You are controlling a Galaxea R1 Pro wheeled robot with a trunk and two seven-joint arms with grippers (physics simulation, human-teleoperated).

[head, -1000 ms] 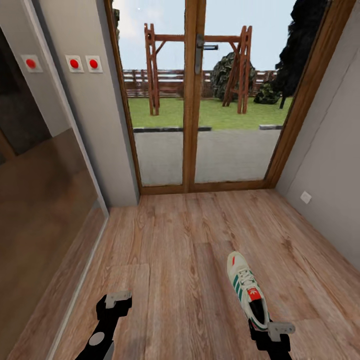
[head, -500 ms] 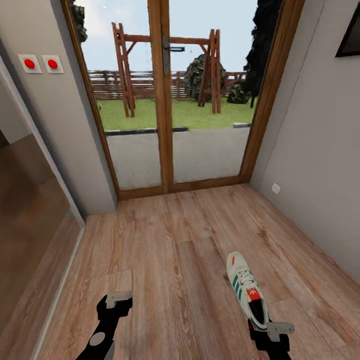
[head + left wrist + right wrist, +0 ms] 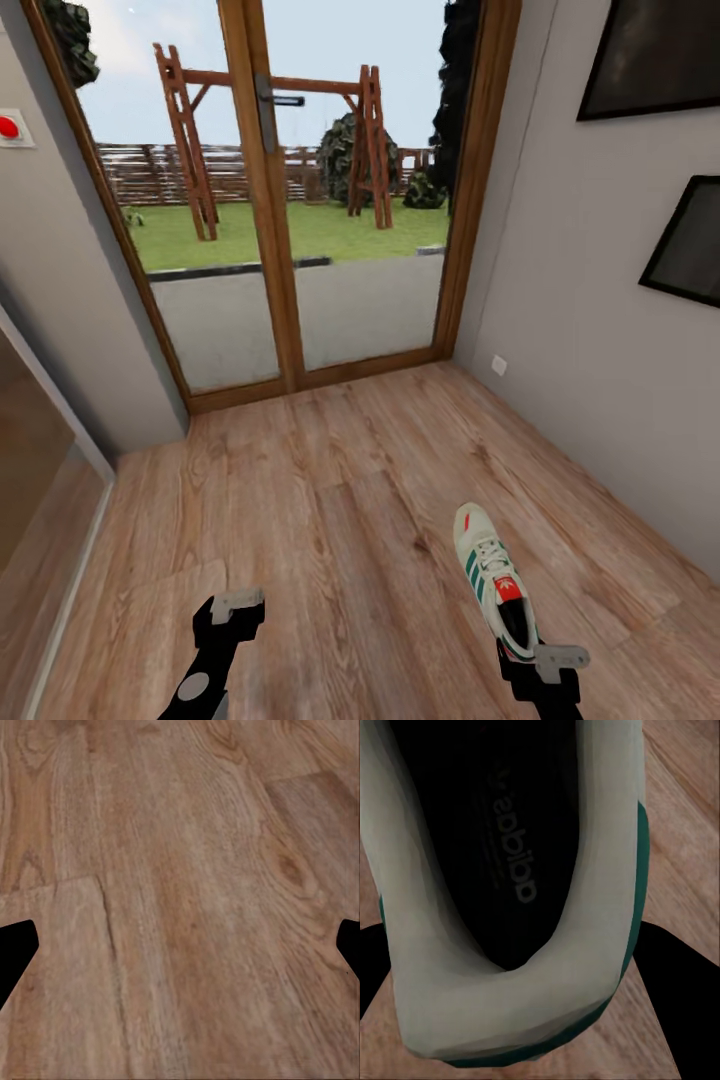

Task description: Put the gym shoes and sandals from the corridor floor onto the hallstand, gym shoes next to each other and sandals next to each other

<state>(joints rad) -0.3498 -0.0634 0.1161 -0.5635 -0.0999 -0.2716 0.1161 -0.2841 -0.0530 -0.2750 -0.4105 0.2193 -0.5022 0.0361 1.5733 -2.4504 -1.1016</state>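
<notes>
Head view: gym shoe [image 3: 492,580] held by its heel in closed right jaws [image 3: 545,668] at 5 o'clock, long axis toward 12, above the corridor floor [image 3: 340,500]; left jaws [image 3: 232,608] at 7, empty.

Left wrist view: tips wide apart over bare planks.

Right wrist view: heel [image 3: 517,1020] gripped between tips.

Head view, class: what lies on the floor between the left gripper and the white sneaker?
Nothing but bare wooden floor separates the left gripper from the sneaker, as the head view shows.
</notes>
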